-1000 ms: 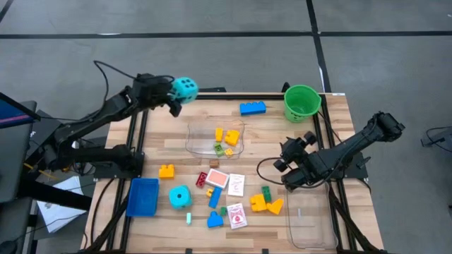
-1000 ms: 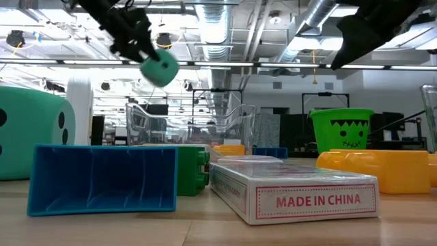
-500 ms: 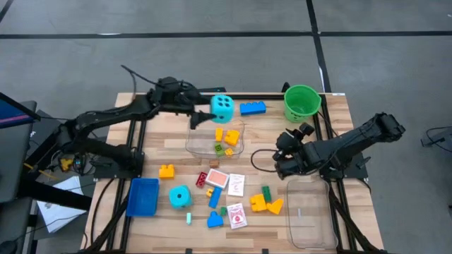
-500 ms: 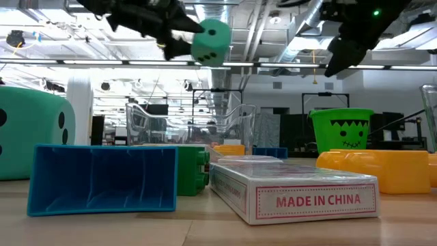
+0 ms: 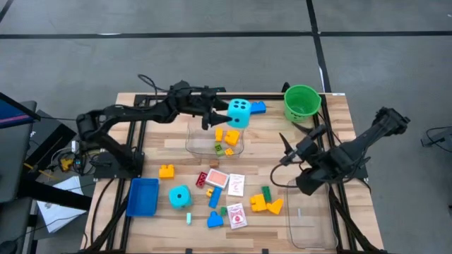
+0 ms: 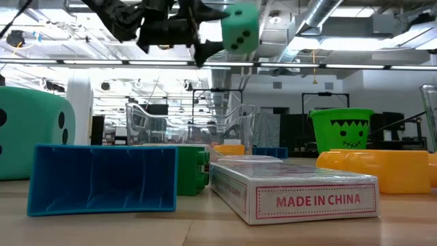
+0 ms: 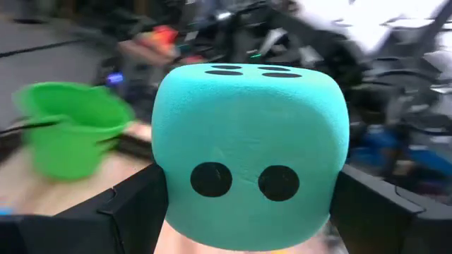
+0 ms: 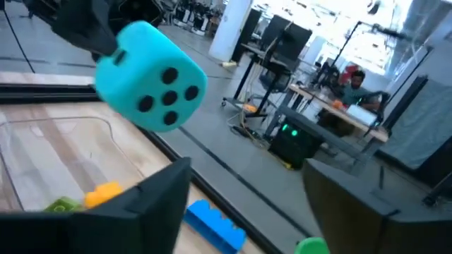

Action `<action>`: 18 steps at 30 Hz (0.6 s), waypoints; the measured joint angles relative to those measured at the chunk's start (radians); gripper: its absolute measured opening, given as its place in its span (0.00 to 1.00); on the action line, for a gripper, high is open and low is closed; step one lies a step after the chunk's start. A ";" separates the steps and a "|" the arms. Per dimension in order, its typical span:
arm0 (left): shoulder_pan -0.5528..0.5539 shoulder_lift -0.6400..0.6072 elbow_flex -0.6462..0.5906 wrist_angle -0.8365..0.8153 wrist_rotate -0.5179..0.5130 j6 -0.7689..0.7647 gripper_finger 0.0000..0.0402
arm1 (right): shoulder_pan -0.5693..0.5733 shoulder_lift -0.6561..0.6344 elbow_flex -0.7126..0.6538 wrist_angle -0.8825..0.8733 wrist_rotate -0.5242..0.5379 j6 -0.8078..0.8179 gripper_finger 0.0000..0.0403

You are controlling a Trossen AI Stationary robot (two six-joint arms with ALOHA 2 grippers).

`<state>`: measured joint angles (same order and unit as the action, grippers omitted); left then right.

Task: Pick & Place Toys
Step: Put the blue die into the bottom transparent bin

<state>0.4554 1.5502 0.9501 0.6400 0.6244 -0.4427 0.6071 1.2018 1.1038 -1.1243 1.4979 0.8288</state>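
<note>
Carrying teal die (image 5: 239, 113): left gripper (image 5: 220, 115) clamped on it, held aloft over far edge of clear tub (image 5: 194, 138). Below claw, tub holds few yellow and green bricks (image 5: 224, 139). Nearer table front: second die (image 5: 180, 197), cards (image 5: 227, 183), loose bricks (image 5: 265, 202) unsorted; task early. Right gripper (image 5: 286, 148) empty, fingers apart, well apart from the left claw. Versus earlier: die carried from table's far edge to tub; right gripper swung round, opened.

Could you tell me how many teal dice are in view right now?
2. One teal die is held in the air by the left hand above the clear tub; the other die rests on the table beside the blue tray. None seems hidden.
</note>
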 joint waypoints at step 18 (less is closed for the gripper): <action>-0.141 0.103 0.086 0.217 0.090 -0.083 0.81 | -0.064 0.160 -0.002 0.539 -0.067 -0.932 0.98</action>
<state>0.3142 1.6535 1.0361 0.8565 0.7140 -0.5253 0.5435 1.3619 1.1020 -0.5852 1.4310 -0.1032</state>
